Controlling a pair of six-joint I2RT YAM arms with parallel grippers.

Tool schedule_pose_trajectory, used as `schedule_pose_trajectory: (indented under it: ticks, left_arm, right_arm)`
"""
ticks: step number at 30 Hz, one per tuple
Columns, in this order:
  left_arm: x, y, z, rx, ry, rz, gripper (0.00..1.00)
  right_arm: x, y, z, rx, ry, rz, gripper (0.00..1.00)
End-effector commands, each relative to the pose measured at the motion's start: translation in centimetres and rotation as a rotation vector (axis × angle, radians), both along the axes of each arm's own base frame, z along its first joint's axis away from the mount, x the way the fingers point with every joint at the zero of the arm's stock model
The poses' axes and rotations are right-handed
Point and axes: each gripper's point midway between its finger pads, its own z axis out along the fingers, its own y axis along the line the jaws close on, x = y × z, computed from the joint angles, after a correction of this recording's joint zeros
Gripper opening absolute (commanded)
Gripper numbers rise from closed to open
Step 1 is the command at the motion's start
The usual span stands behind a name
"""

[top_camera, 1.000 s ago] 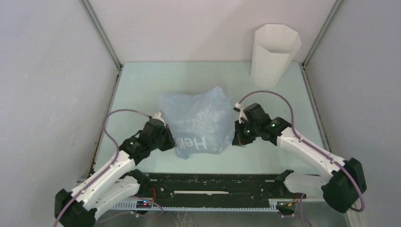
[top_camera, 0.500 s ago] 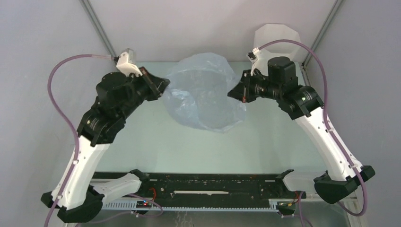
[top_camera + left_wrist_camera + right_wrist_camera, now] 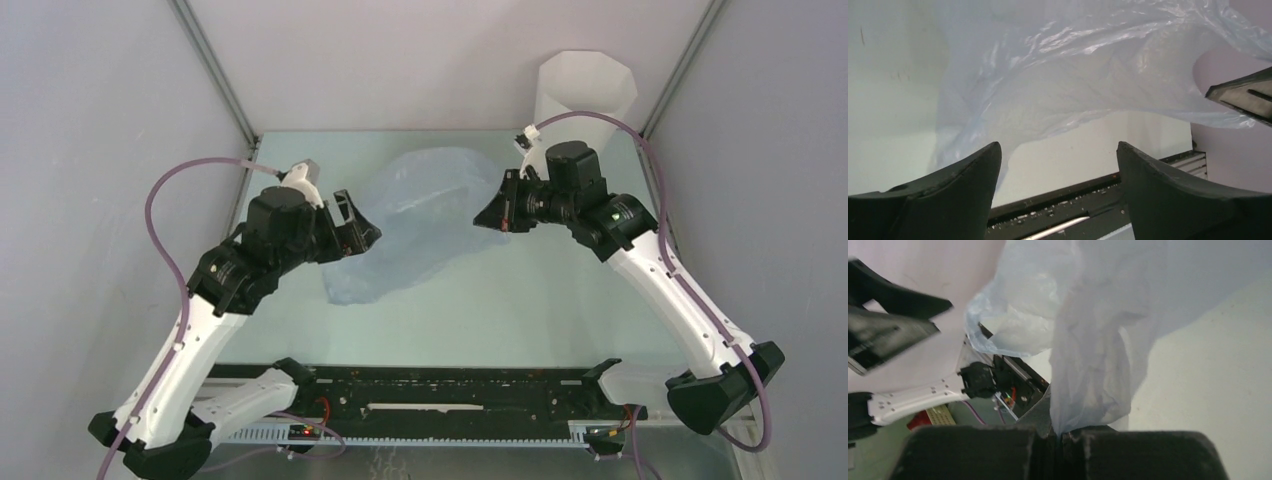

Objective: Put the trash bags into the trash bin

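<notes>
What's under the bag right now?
Only table surface shows below the bag, which hangs from the shut right gripper. Its lower-left end droops to the table and covers whatever lies beneath that part.

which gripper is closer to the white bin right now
Right. The right gripper pinches the bag just short of the bin; the left gripper hangs open beyond the bag, farther left.

Pale green tabletop (image 3: 560,300) — plain grey-white walls (image 3: 100,150) three sides, metal corner posts (image 3: 215,75), even light.
</notes>
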Motion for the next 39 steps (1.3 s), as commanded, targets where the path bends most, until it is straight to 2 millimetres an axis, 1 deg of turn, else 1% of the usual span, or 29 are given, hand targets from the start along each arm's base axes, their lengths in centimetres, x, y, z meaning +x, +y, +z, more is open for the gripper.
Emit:
schedule_pose_trajectory:
  ticks: [1,3,6,7,8,10,12,15,17,18,19,20,22,23,24,25,26,27,28,30,33,36,38,39]
  left_arm:
    - [-0.3,0.8,-1.7,-0.034,0.028,0.078,0.95]
    - [-0.7,1.9,-2.8,0.002,0.044,0.112,0.99]
    - [-1.8,4.4,-5.0,0.099,0.085,0.181,1.00]
    - [-2.1,5.1,-5.6,0.123,0.098,0.195,1.00]
    - [-2.5,5.3,-6.1,0.135,0.114,0.188,1.00]
    - [-2.9,5.3,-6.6,0.129,0.149,0.174,1.00]
    - [-3.1,4.8,-7.4,0.120,0.182,0.151,1.00]
    - [-3.4,4.8,-10.2,0.159,0.262,0.151,1.00]
    - [-3.4,4.7,-12.0,0.184,0.286,0.132,0.98]
    - [-3.2,4.5,-12.6,0.186,0.293,0.117,0.96]
    - [-3.0,4.2,-13.0,0.174,0.299,0.101,0.90]
    - [-2.7,3.5,-13.0,0.148,0.305,0.075,0.79]
    - [-2.0,2.1,-12.3,0.082,0.295,0.026,0.53]
    - [-1.7,1.7,-11.6,0.066,0.280,0.009,0.40]
    - [-1.5,1.5,-11.0,0.066,0.266,-0.002,0.27]
    - [-1.4,1.7,-10.4,0.075,0.251,-0.005,0.17]
    - [-1.3,2.0,-9.7,0.090,0.232,0.000,0.12]
    - [-1.4,2.5,-9.1,0.109,0.214,0.004,0.07]
    - [-1.5,3.0,-8.5,0.127,0.194,0.010,0.02]
    - [-1.7,4.0,-7.6,0.163,0.169,0.028,0.00]
    - [-1.5,4.9,-6.2,0.205,0.125,0.050,0.00]
    - [-0.9,4.9,-3.8,0.239,0.055,0.047,0.00]
    - [-0.6,4.9,-2.2,0.251,0.008,0.050,0.00]
    - [-0.5,4.9,-1.5,0.253,-0.012,0.051,0.00]
  right_arm:
    - [0.8,2.0,3.1,0.129,-0.047,-0.065,0.00]
    - [1.0,2.9,3.5,0.170,-0.023,-0.082,0.00]
    - [1.5,3.7,4.2,0.217,-0.010,-0.113,0.00]
    - [1.6,3.8,4.4,0.230,-0.009,-0.119,0.00]
    - [1.8,3.9,4.5,0.238,0.001,-0.128,0.00]
    - [2.1,3.8,4.3,0.244,0.027,-0.148,0.00]
    - [2.3,3.7,4.0,0.240,0.042,-0.168,0.00]
    - [2.4,3.7,3.8,0.243,0.061,-0.188,0.00]
    - [2.4,3.7,3.8,0.247,0.071,-0.199,0.00]
    - [2.4,3.7,3.8,0.248,0.075,-0.202,0.00]
    - [2.4,3.7,3.6,0.246,0.080,-0.207,0.00]
    - [2.4,3.7,3.6,0.243,0.082,-0.211,0.00]
    - [2.3,3.7,3.3,0.233,0.089,-0.219,0.00]
    - [2.2,3.6,3.1,0.226,0.092,-0.223,0.00]
    - [2.2,3.6,3.0,0.222,0.095,-0.225,0.00]
    - [2.1,3.5,2.7,0.212,0.107,-0.224,0.00]
    - [2.0,3.4,2.3,0.199,0.120,-0.228,0.03]
    - [2.0,3.2,1.9,0.180,0.131,-0.234,0.08]
    - [2.0,2.9,1.4,0.155,0.138,-0.239,0.16]
    - [1.7,2.3,0.6,0.099,0.157,-0.242,0.33]
    - [1.2,1.1,0.3,0.018,0.159,-0.248,0.52]
    - [0.8,-0.8,0.8,-0.045,0.125,-0.282,0.63]
    - [0.5,-2.3,1.5,-0.074,0.093,-0.310,0.68]
    - [0.4,-3.2,2.0,-0.077,0.084,-0.331,0.69]
